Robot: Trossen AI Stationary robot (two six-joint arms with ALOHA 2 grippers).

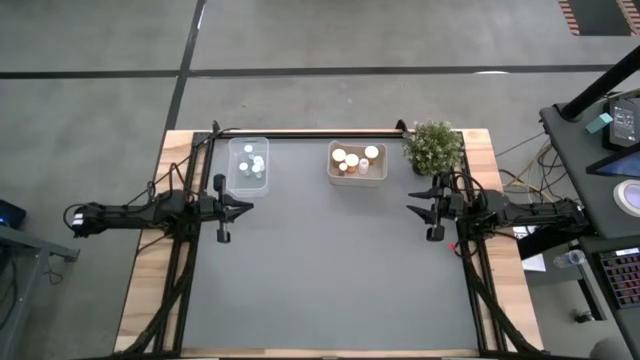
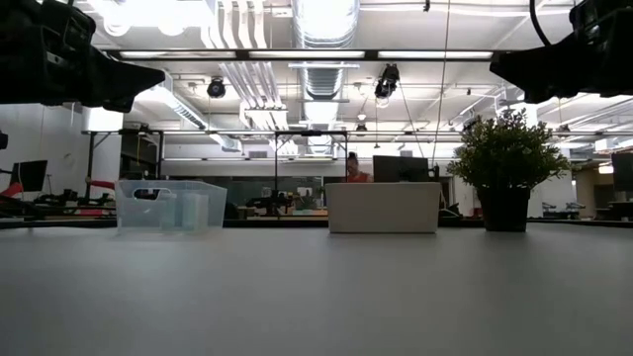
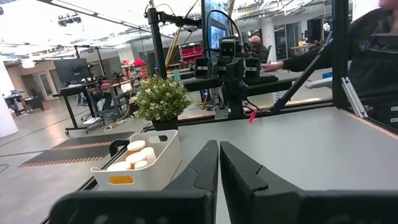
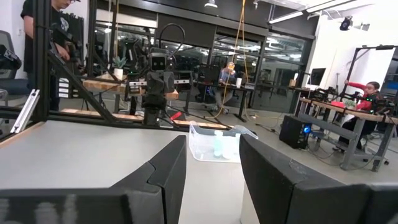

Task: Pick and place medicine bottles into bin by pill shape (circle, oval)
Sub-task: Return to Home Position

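The orange bottles (image 1: 346,160) sat in the white bin (image 1: 333,166) just beside the plant (image 1: 434,146). The pale bottles (image 1: 252,165) sat in the clear bin (image 1: 236,150), farther from the plant. The right end effector (image 1: 415,209) hung near the plant, fingers apart. The left end effector (image 1: 240,208) hung well apart from the plant, fingers together.

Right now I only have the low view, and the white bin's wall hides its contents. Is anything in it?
Observer: Yes, the white bin holds orange bottles with white caps.
Operator: And the clear one?
Observer: The transparent bin holds small pale bottles.
Operator: Are the grippers carrying anything?
Observer: No. The left gripper is shut on nothing, the right gripper open and empty.
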